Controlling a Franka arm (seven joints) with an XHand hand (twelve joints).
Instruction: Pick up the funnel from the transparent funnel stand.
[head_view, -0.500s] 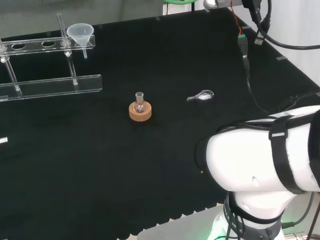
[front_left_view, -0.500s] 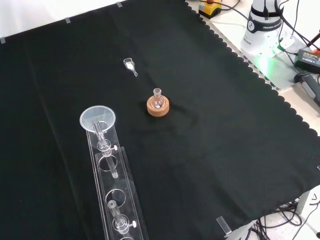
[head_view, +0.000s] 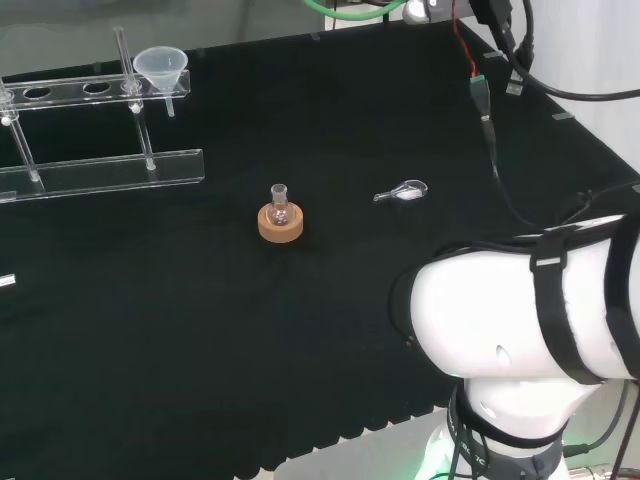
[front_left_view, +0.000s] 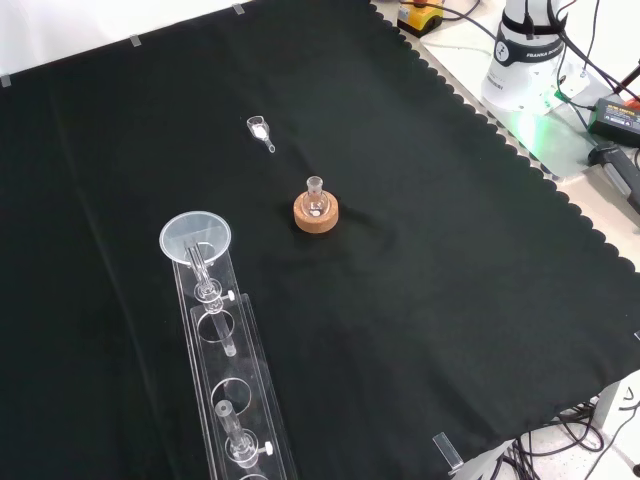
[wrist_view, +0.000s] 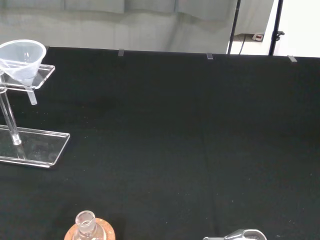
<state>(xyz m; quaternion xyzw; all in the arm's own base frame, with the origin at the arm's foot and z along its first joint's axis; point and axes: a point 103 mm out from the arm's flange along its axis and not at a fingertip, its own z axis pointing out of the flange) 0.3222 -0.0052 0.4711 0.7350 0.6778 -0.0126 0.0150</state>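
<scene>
Currently I cannot tell the state of the hand, so places relative to it cannot be given; I place items against each other instead.

The funnel (head_view: 161, 66) is clear, slightly milky plastic: a wide round cone mouth that narrows to a short straight stem. It sits upright in the end hole of the transparent funnel stand (head_view: 100, 170), with its stem hanging below the top rail. From the front view, the funnel (front_left_view: 195, 238) occupies the far end of the stand (front_left_view: 240, 400), and the other holes along the rail lie nearer the camera. From the wrist view, the funnel (wrist_view: 21, 59) rests on the rail end of the stand (wrist_view: 30, 147).

On the table (head_view: 330, 100), a small round flask (head_view: 280, 208) stands on a cork ring (head_view: 280, 224), well apart from the stand. A small clear scoop (head_view: 403, 191) with white content lies beyond it.

I can read no label on the funnel or stand.
</scene>
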